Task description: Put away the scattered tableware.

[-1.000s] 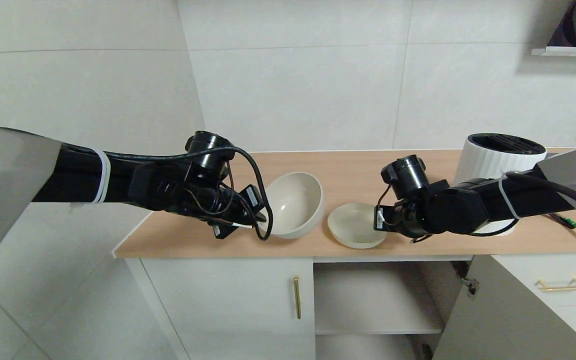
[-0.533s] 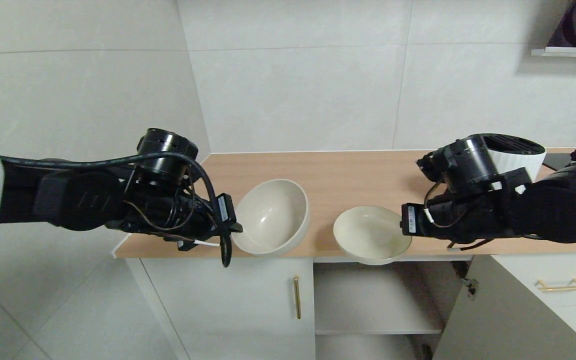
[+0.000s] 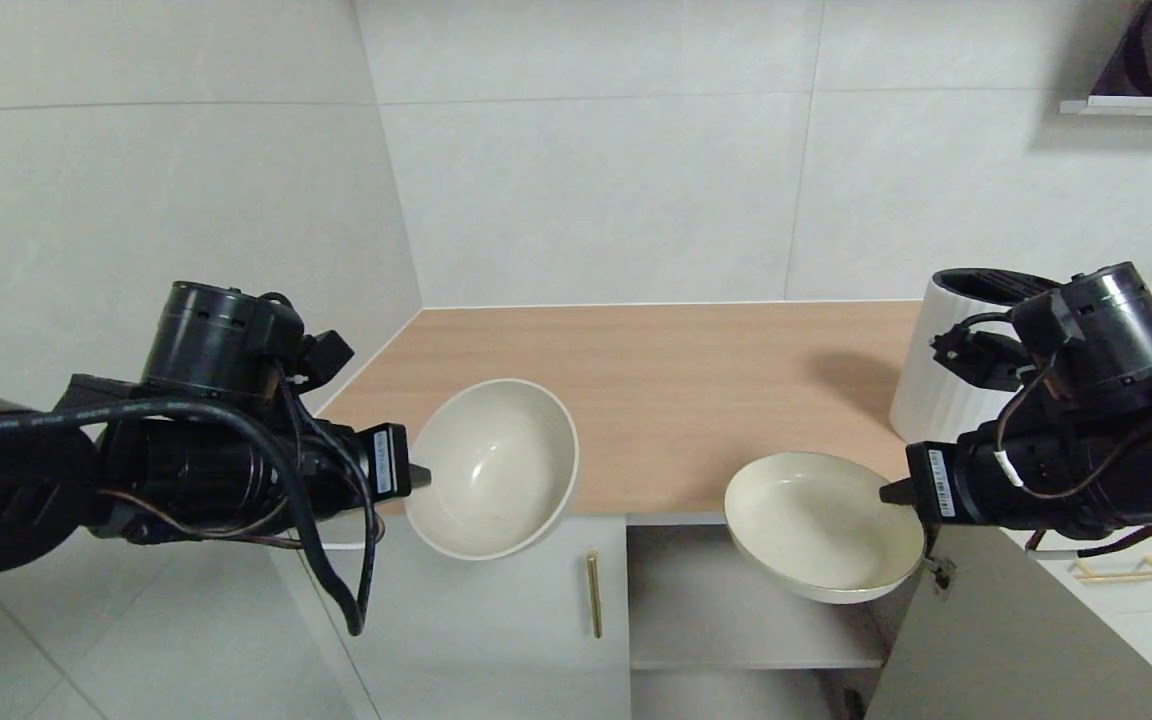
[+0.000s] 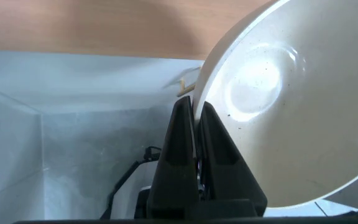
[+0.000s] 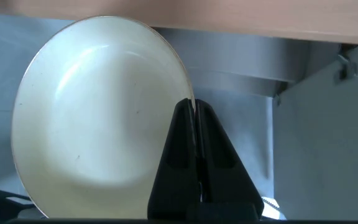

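**Carrying two pieces off the worktop, each on a rim pinch**

Both arms are loaded, folks. The left fingers [image 4: 180, 149] are clamped on the rim of the deep cream ceramic bowl [image 3: 493, 470], one finger inside the wall and one outside. The bowl hangs tilted in the air at the front edge of the light wooden worktop [image 3: 656, 370], its hollow turned up and towards the robot. On the other side, the right fingers [image 5: 180, 149] are squeezed onto the rim of the shallow cream ceramic dish [image 3: 821, 527]. The dish is held clear of the worktop, in front of the open cupboard [image 3: 746, 600] below it.

Now the danger. Each piece hangs from one small bite on a smooth glazed edge, with its weight out to one side. I'd say a quick swing or a jolt could make it pivot or slide out, and neither rests on anything. The dish sits near the grey cupboard door [image 3: 996, 640], which stands open, so a loose line in could clip that or the worktop's edge. And two pieces aiming for one opening may knock together if they go at once. The white ribbed canister [image 3: 936, 390] stands close behind the right wrist.
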You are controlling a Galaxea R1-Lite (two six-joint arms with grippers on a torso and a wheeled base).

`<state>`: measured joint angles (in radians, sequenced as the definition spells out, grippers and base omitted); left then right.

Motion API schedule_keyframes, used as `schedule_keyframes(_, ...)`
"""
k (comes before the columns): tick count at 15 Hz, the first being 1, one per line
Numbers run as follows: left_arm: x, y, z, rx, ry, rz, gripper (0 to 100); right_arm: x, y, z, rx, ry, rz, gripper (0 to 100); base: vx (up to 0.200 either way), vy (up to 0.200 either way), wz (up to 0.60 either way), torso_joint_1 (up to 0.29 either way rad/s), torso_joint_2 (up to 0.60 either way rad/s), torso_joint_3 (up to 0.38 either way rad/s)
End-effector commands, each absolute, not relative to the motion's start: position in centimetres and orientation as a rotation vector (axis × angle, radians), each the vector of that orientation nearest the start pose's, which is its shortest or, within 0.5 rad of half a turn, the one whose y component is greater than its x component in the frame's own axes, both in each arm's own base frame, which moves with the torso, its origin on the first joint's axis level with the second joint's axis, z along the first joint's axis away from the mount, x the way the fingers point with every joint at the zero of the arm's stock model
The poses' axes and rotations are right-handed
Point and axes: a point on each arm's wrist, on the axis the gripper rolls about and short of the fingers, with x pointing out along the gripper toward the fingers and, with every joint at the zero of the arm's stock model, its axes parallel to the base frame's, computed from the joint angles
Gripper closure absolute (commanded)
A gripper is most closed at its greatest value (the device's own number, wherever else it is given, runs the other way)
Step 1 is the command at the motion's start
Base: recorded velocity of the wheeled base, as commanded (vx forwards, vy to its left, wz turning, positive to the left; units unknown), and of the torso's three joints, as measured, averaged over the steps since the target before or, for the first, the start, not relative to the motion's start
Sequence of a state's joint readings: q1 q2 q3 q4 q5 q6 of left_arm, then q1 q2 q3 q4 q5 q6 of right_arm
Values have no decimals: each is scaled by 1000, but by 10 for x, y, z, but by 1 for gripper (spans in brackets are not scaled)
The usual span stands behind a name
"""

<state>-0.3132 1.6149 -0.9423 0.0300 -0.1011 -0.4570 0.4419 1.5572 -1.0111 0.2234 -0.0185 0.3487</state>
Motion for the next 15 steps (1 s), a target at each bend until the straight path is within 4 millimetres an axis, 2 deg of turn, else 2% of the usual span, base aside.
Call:
schedule_keyframes(1, 257, -85, 186, -359, 770, -231, 100, 229, 107, 204, 154, 805, 263, 100, 0, 0, 0, 0, 0, 0)
schedule_keyframes(6, 253, -85, 180, -347, 798, -228, 100, 224, 104, 186, 122, 870, 252, 100, 0, 0, 0, 0, 0, 0)
schedule_keyframes(10, 244, -93, 168, -254, 839, -283, 100, 222, 103, 182, 107, 882, 255, 100, 0, 0, 0, -4, 12, 13)
schedule_keyframes(15, 248, -95, 162, -248, 858, -282, 100, 223, 104, 181, 103, 883, 256, 100, 0, 0, 0, -163, 403, 233)
